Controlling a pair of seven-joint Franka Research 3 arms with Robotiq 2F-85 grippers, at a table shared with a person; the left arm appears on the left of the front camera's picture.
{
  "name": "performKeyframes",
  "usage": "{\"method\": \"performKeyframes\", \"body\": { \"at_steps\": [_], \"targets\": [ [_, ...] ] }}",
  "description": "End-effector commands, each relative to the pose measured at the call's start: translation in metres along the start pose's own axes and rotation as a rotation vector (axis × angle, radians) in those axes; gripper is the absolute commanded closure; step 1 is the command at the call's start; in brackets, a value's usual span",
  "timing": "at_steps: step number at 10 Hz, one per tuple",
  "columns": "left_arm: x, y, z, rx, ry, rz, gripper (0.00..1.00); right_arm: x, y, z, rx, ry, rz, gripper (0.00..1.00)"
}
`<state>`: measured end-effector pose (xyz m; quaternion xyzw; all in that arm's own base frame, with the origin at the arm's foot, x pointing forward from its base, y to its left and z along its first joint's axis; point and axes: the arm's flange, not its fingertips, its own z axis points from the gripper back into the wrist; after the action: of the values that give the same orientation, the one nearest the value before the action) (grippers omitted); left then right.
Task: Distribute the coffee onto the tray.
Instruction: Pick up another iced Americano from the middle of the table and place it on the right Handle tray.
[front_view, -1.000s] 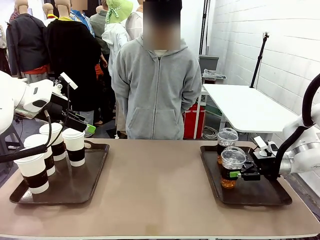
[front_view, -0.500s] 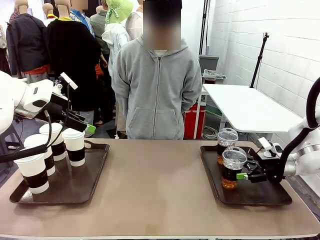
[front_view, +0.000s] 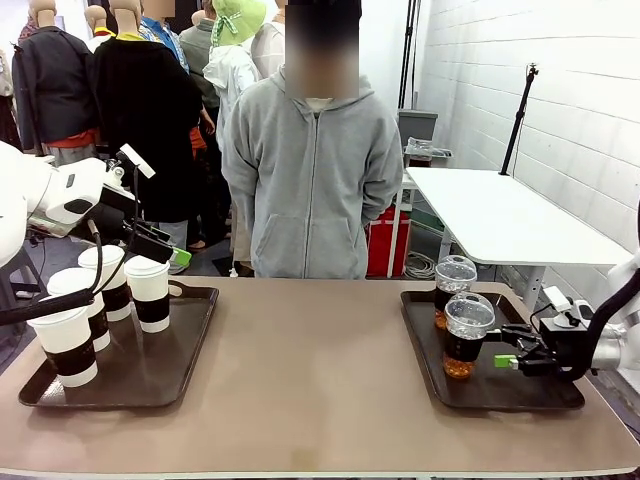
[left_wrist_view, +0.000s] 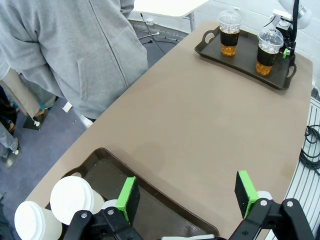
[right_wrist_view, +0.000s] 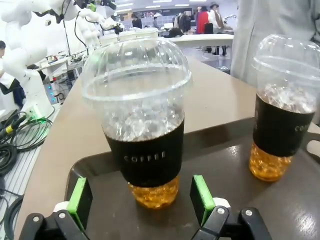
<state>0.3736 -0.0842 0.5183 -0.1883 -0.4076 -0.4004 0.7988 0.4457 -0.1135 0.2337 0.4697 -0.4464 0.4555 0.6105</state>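
Dark brown right tray (front_view: 520, 395): two clear dome-lidded cups of iced coffee, near cup (front_view: 467, 335) and far cup (front_view: 453, 288), both upright. Right gripper (front_view: 509, 354) beside the near cup, green pads spread, holding nothing. Left tray (front_view: 150, 375): four white lidded paper cups (front_view: 150, 293) grouped at its left end; left gripper (front_view: 168, 252) above them, spread, empty. Step in hand: release of near cup, judged done. Next calls for a fresh approach to whichever cup needs spacing

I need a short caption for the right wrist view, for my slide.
Open right gripper facing an iced coffee cup on the dark tray, second cup beside.
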Motion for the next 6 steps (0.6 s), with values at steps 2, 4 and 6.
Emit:
{"method": "performKeyframes", "body": {
  "at_steps": [2,4,6],
  "targets": [
    [-0.0021,0.0014,-0.0006,-0.005,-0.001,-0.002,0.0,0.0,0.0,0.0,0.0,0.0,0.0,0.0],
    [-0.0021,0.0014,-0.0006,-0.005,-0.001,-0.002,0.0,0.0,0.0,0.0,0.0,0.0,0.0,0.0],
    [-0.0021,0.0014,-0.0006,-0.005,-0.001,-0.002,0.0,0.0,0.0,0.0,0.0,0.0,0.0,0.0]
  ]
}}
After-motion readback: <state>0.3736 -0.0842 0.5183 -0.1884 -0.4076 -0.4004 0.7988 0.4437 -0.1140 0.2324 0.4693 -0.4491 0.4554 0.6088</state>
